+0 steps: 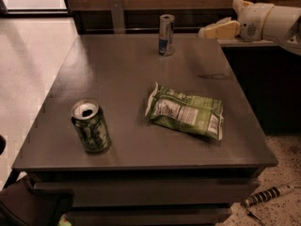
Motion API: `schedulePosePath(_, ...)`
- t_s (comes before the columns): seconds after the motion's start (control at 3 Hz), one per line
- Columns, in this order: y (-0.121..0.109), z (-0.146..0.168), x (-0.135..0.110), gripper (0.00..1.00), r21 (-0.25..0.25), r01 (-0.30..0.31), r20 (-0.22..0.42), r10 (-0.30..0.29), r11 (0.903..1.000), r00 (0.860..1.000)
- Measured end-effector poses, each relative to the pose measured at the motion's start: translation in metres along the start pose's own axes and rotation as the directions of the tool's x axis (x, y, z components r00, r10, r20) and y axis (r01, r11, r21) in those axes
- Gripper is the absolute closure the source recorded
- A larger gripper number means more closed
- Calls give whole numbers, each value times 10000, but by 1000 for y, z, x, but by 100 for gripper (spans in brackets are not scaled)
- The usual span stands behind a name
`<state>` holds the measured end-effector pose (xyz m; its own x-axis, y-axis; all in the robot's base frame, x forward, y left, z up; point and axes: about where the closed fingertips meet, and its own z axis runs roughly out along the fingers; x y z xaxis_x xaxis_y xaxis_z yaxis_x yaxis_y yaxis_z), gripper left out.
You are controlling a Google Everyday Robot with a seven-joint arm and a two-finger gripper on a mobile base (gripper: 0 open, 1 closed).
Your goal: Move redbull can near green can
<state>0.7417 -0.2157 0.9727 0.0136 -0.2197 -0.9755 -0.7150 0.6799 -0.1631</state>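
Note:
The redbull can [165, 34], slim and silver with a blue lower band, stands upright at the far edge of the grey table [117, 74]. The green can [90, 125], wider with dark green patterned sides and an opened silver top, stands near the table's front left corner. My gripper [209, 31] hangs above the table's far right edge, to the right of the redbull can and apart from it, its cream fingers pointing left toward the can. It holds nothing.
A flat green crinkled snack bag [186, 111] lies right of the table's centre, to the right of the green can. A dark counter [254, 44] stands to the right behind the arm. A striped rod [268, 195] lies on the floor at bottom right.

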Motion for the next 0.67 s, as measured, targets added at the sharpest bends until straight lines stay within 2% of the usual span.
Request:
schedulePosePath(0.33, 1, 3, 0, 0, -13, -58, 138, 58, 10000, 9999)
schedulePosePath(0.67, 5, 15, 4, 0, -162, -183, 2, 183, 9997, 9998)
